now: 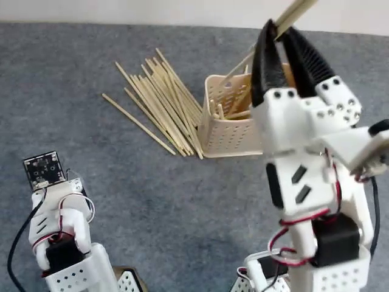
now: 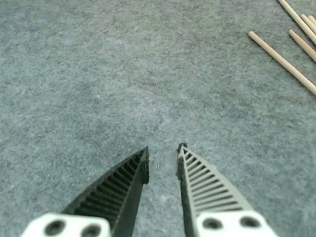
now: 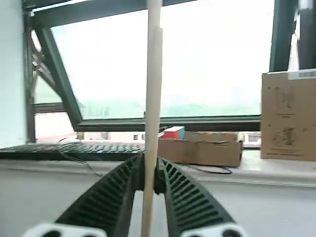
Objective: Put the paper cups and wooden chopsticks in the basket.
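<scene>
Our right gripper (image 1: 279, 29), black-fingered on its white arm, stands over the basket, closed tight on two long pale wooden chopsticks (image 1: 295, 13). Beneath it sits the cream perforated plastic basket (image 1: 222, 137) with a few sticks (image 1: 238, 100) already inside; whether paper cups sit in it we cannot tell. Just beside the basket a big loose pile of wooden chopsticks (image 1: 164, 97) lies on the grey carpet (image 1: 182, 201), so we judge most work remains. Well apart from the basket, our left gripper (image 2: 163, 155) hangs slightly parted, empty.
</scene>
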